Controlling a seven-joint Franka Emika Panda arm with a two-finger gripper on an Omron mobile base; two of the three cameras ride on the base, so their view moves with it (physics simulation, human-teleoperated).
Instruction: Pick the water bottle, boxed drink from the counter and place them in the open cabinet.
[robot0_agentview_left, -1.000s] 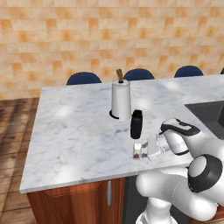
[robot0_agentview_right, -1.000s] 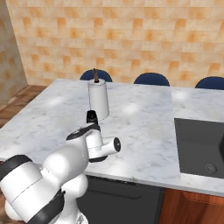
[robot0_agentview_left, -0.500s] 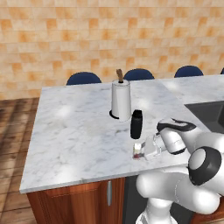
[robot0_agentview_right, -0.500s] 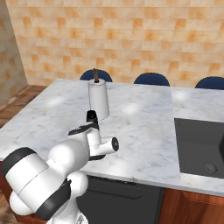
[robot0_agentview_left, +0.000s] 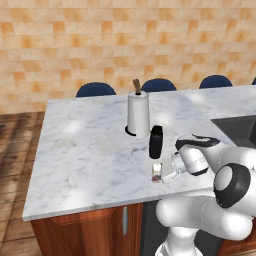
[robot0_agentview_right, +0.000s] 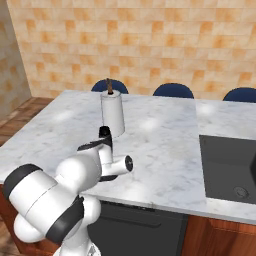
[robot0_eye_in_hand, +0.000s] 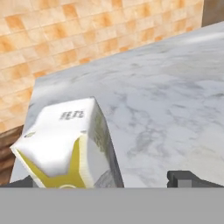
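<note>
The boxed drink (robot0_agentview_left: 157, 172), a small cream carton with yellow markings, stands on the marble counter (robot0_agentview_left: 85, 150) near its front edge. My gripper (robot0_agentview_left: 166, 173) is level with it from the right and open. In the hand view the boxed drink (robot0_eye_in_hand: 65, 144) fills the lower left between my two fingertips (robot0_eye_in_hand: 188, 178), close to the left one, with a wide gap to the right one. The black water bottle (robot0_agentview_left: 156, 142) stands upright just behind the carton, and its top (robot0_agentview_right: 105, 132) peeks over my arm. The open cabinet is out of view.
A white paper-towel roll (robot0_agentview_left: 138, 114) on a brown-tipped post stands just behind the bottle. A black inset panel (robot0_agentview_right: 230, 167) lies in the counter to the right. Blue chair backs (robot0_agentview_left: 95, 90) line the far edge before an orange tiled wall.
My hand has moved left along the counter's front edge, closing in on the boxed drink. Bottle, carton and paper-towel roll have stayed put.
</note>
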